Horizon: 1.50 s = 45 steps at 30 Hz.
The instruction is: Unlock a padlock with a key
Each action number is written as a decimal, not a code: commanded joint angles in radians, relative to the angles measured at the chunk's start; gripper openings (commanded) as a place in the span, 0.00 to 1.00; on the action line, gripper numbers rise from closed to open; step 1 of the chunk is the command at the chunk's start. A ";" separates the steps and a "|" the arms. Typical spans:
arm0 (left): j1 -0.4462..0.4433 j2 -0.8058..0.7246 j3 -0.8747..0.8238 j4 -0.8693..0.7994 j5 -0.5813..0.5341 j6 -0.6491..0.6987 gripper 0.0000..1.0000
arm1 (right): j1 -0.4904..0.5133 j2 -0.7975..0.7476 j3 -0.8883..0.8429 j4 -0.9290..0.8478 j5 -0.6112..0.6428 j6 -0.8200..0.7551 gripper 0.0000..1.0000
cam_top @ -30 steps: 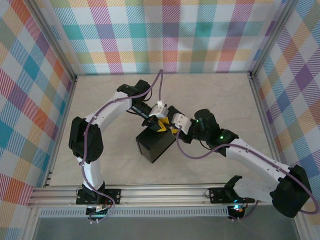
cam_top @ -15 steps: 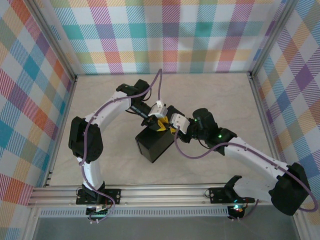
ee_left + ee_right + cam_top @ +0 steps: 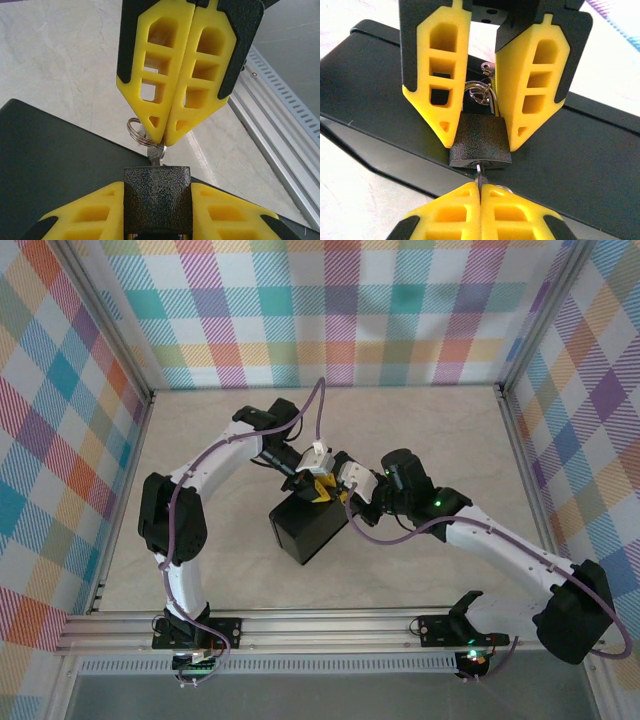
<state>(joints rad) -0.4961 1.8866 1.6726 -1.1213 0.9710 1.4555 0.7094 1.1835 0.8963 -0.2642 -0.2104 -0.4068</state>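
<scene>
The padlock (image 3: 157,200), small with a dark speckled body, is clamped between my left gripper's (image 3: 157,186) yellow fingers above the black box (image 3: 50,160). In the right wrist view the padlock (image 3: 481,140) hangs keyhole toward the camera, its silvery shackle (image 3: 492,102) up between the left gripper's (image 3: 481,144) fingers. The thin silver key (image 3: 478,172) sticks into the keyhole, and my right gripper (image 3: 481,186) is shut on its head. The left wrist view shows the key (image 3: 157,152) and its ring (image 3: 134,131) in the shut right gripper (image 3: 167,141). From above, both grippers (image 3: 318,488) (image 3: 342,492) meet over the box (image 3: 305,530).
The black box (image 3: 580,150) lies on the pale tabletop (image 3: 420,430) right under both grippers. Checkered walls (image 3: 330,310) enclose the back and sides. An aluminium rail (image 3: 280,125) runs along the table's edge. Purple cables (image 3: 318,405) loop off both wrists.
My right gripper has closed on the key and its arm has edged very slightly left toward the padlock. The left arm has held still with the padlock.
</scene>
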 commanded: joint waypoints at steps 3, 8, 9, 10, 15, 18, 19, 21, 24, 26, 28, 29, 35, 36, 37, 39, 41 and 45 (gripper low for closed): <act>-0.029 0.022 -0.006 -0.008 -0.005 0.012 0.18 | 0.010 0.027 0.046 0.005 -0.128 0.182 0.03; -0.029 0.014 -0.016 0.004 0.004 0.010 0.18 | 0.010 0.103 0.116 -0.053 -0.203 0.380 0.01; -0.029 0.011 -0.019 0.008 0.007 0.010 0.18 | 0.010 0.112 0.118 -0.045 -0.210 0.428 0.01; -0.029 0.007 -0.020 0.011 0.010 0.010 0.18 | 0.009 0.120 0.117 -0.041 -0.223 0.467 0.00; -0.029 -0.009 -0.036 0.028 0.012 0.006 0.18 | 0.003 0.134 0.099 -0.001 -0.250 0.643 0.00; -0.029 -0.019 -0.050 0.040 0.011 0.009 0.18 | 0.002 0.127 0.086 0.009 -0.245 0.698 0.00; -0.027 -0.023 -0.055 0.048 0.009 0.007 0.18 | 0.001 0.121 0.084 0.003 -0.235 0.698 0.00; -0.021 -0.023 -0.052 0.049 0.010 0.005 0.17 | -0.003 0.107 0.079 -0.025 -0.200 0.692 0.00; -0.015 -0.023 -0.051 0.041 0.014 0.018 0.16 | -0.046 0.097 0.061 -0.041 -0.214 0.701 0.00; -0.012 -0.024 -0.055 0.038 0.010 0.025 0.16 | -0.082 0.097 0.046 -0.030 -0.246 0.729 0.00; -0.011 -0.027 -0.056 0.035 0.011 0.028 0.16 | -0.091 0.097 0.042 -0.019 -0.277 0.756 0.00; -0.010 -0.031 -0.058 0.036 0.014 0.029 0.16 | -0.091 0.097 0.037 -0.003 -0.308 0.772 0.00; -0.002 -0.033 -0.062 0.045 0.030 0.027 0.16 | -0.087 0.025 0.013 -0.008 -0.338 0.620 0.11; -0.001 -0.027 -0.060 0.042 0.027 0.027 0.16 | -0.087 0.012 0.012 -0.026 -0.322 0.574 0.16; -0.001 -0.022 -0.059 0.040 0.026 0.027 0.16 | -0.087 0.001 0.011 -0.035 -0.298 0.537 0.19; -0.001 -0.012 -0.056 0.034 0.024 0.027 0.16 | -0.087 -0.019 0.003 -0.040 -0.238 0.462 0.24; -0.001 -0.009 -0.057 0.032 0.024 0.026 0.16 | -0.092 -0.030 0.001 -0.042 -0.198 0.415 0.25; 0.001 -0.016 -0.062 0.031 0.018 0.025 0.16 | -0.093 -0.049 -0.005 -0.048 -0.182 0.286 0.29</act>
<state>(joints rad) -0.4900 1.8568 1.6272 -1.0859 0.9680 1.4593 0.6182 1.1549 0.9039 -0.3012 -0.4187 0.0330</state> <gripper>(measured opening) 0.283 0.284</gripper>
